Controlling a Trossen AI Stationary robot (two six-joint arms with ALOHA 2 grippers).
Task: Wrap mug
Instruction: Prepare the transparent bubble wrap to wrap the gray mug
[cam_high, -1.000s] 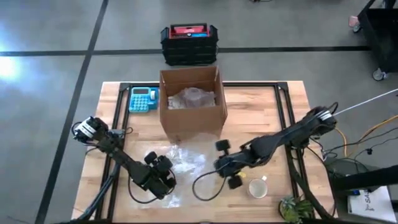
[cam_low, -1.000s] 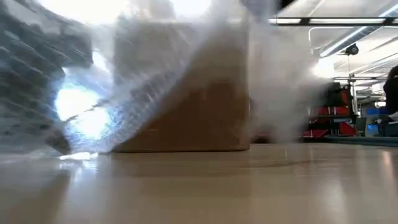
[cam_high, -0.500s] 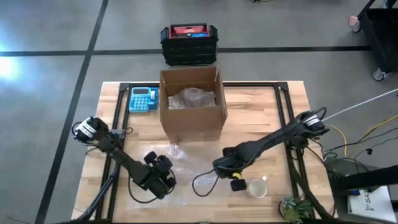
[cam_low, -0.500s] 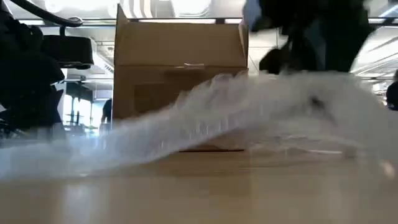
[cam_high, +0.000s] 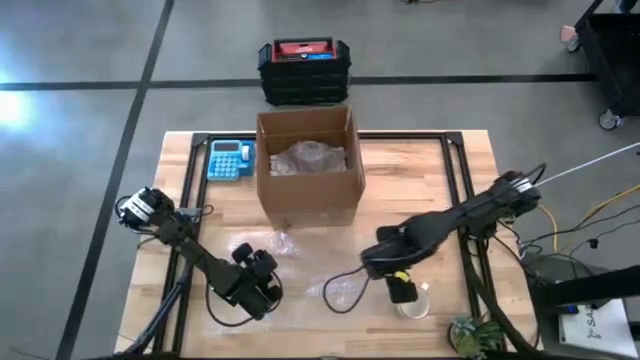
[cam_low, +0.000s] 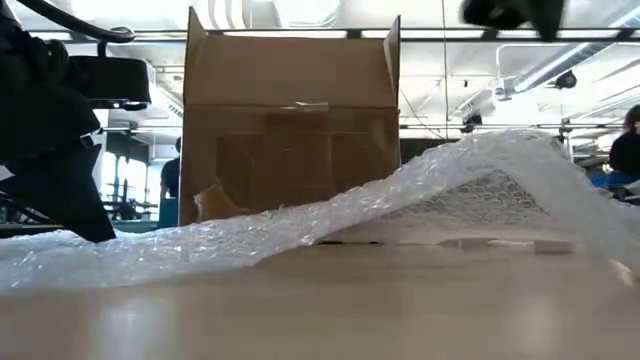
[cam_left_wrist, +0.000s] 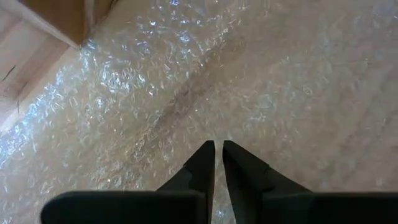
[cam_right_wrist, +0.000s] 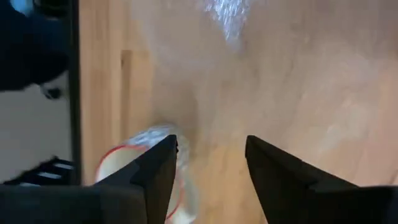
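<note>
Sheet laid: left gripper (cam_left_wrist: 216, 146) hovers over clear bubble wrap (cam_high: 300, 275); your spread right gripper (cam_high: 403, 291) next grasps the pale red-rimmed mug (cam_high: 413, 302).

Two dark, near-black arms, slim links between bulky rounded joints. Left end effector (cam_left_wrist: 215, 149): two matte black fingers (cam_left_wrist: 200, 163), flat-sided and tapering to narrow tips, under a broad black crossbar. Right end effector (cam_right_wrist: 210, 158): same black fingers (cam_right_wrist: 158, 165), thick and angular with slanted inner faces. Looping black cable beside the right arm (cam_high: 450, 228) in the high view; pale collar at the left arm (cam_high: 190, 250) base joint.
</note>
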